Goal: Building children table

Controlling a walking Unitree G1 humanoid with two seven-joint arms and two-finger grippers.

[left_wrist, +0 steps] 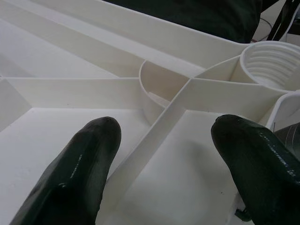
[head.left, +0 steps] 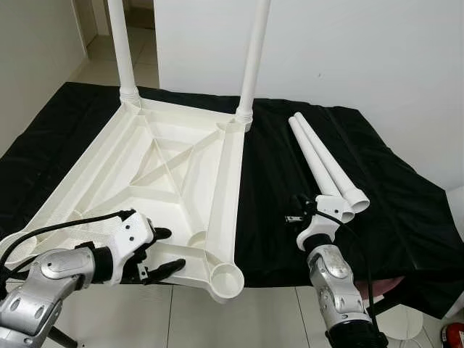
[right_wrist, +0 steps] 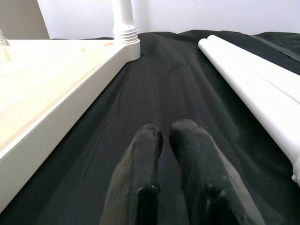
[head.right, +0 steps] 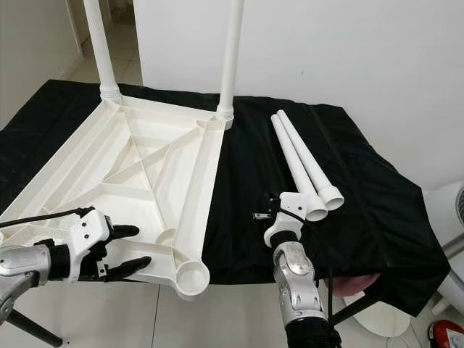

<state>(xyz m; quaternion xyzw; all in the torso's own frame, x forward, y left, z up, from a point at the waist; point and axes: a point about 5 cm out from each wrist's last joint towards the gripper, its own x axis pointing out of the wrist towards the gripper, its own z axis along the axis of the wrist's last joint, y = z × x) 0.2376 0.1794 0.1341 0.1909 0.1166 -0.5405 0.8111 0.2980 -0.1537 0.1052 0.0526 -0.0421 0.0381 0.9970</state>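
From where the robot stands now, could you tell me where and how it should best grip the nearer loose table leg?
Probably around the plain shaft of the nearer loose leg, just behind its flared end, coming from above with the right claw. It lies flat on the black cloth, touching the second leg, so only its top and left flank are free.

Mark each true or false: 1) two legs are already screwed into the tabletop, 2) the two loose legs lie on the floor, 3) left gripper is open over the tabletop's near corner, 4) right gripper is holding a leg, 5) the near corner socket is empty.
1) True: two upright legs stand in the far corners of the upside-down tabletop.
2) False: the loose legs lie side by side on the black cloth.
3) True: the left gripper is open by that corner.
4) False: the right gripper is shut on nothing, beside the loose legs.
5) True: the near corner socket holds no leg.
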